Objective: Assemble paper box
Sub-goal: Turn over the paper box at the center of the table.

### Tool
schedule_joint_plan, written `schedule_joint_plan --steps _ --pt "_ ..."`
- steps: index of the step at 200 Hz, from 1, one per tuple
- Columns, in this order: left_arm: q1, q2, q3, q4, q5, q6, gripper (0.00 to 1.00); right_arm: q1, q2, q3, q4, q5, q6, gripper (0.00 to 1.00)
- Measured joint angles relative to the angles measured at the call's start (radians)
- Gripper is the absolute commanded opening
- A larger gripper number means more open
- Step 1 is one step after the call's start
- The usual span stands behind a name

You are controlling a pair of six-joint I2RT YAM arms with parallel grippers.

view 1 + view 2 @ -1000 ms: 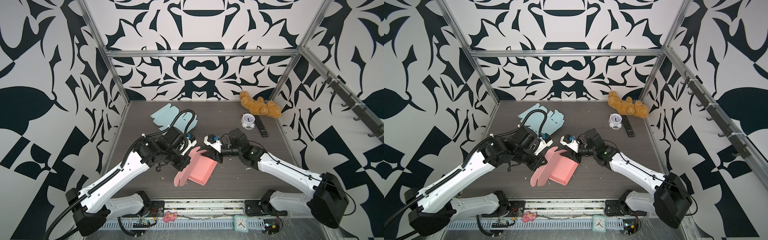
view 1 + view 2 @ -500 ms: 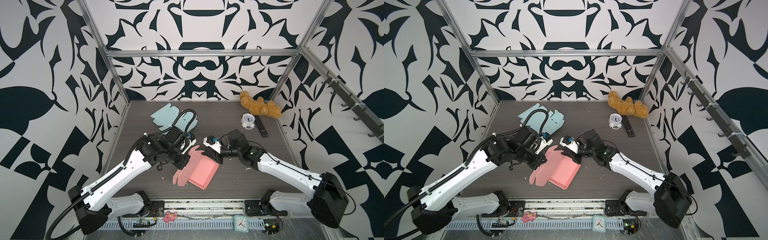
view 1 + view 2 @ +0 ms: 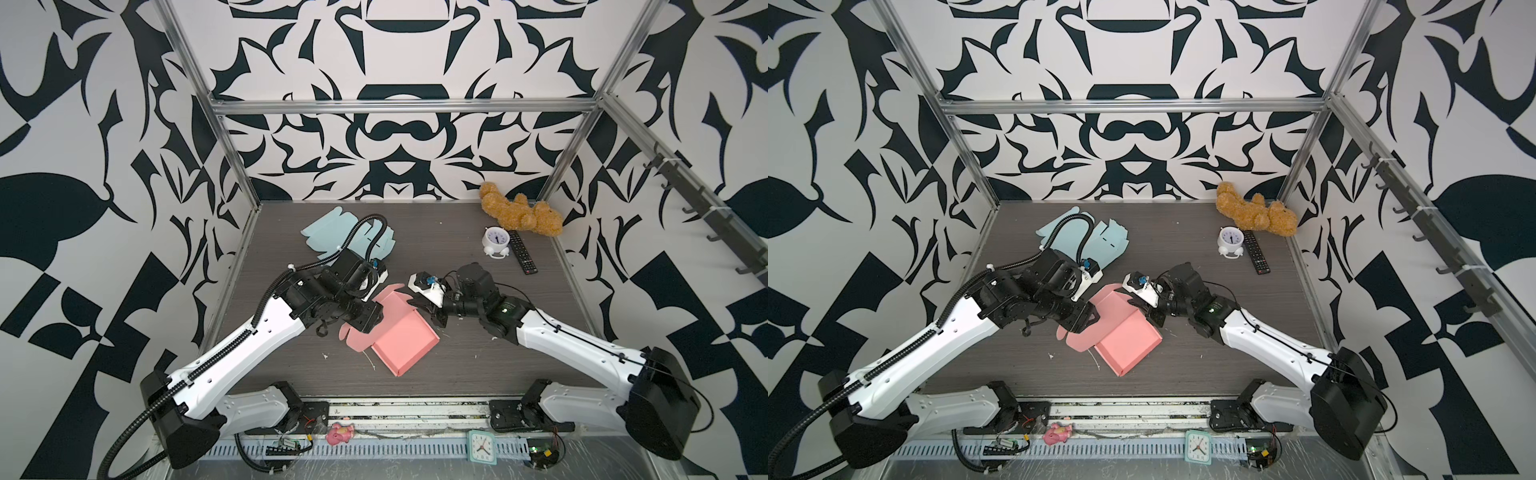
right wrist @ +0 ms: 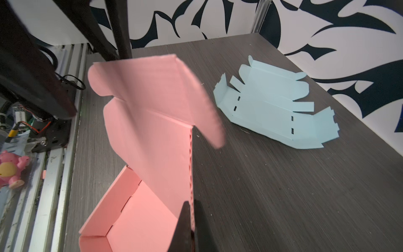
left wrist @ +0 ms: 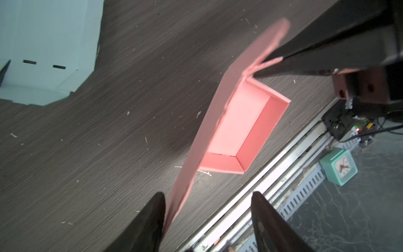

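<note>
The pink box sits near the middle of the desk, toward its front edge, between the left arm and the right arm. Its tray is formed, with low walls standing, and its lid is raised above the tray, with rounded flaps at its free end.

The right jaws are pressed together on the pink box. In the right wrist view they pinch the raw corrugated edge of the raised panel, just above a corner of the tray.

The left jaws stand wide apart. In the left wrist view the lid's thin edge runs down between them, close against one and well clear of the other, so nothing is clamped there. Whether the edge touches that near jaw cannot be told.

Behind the left arm, a pale blue box blank lies unfolded near the desk's back left. A brown teddy bear lies in the back right corner, with a white alarm clock and a black remote side by side just in front of it. On the rail before the desk lie a pink toy and a green clock.
</note>
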Motion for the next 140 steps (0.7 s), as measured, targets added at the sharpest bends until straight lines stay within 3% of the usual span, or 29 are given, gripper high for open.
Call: schedule_joint_plan --steps 29,92,140 --pt "0.048 -0.073 -0.098 0.069 -0.005 -0.045 0.93 0.000 -0.030 -0.084 0.068 0.048 0.069 0.06" --pt "0.212 -0.243 -0.335 0.288 0.067 -0.126 0.94 0.000 -0.035 -0.149 0.148 0.174 0.205 0.05" --pt "0.276 -0.235 -0.457 0.428 0.171 -0.185 0.94 0.000 -0.069 -0.219 0.187 0.230 0.304 0.05"
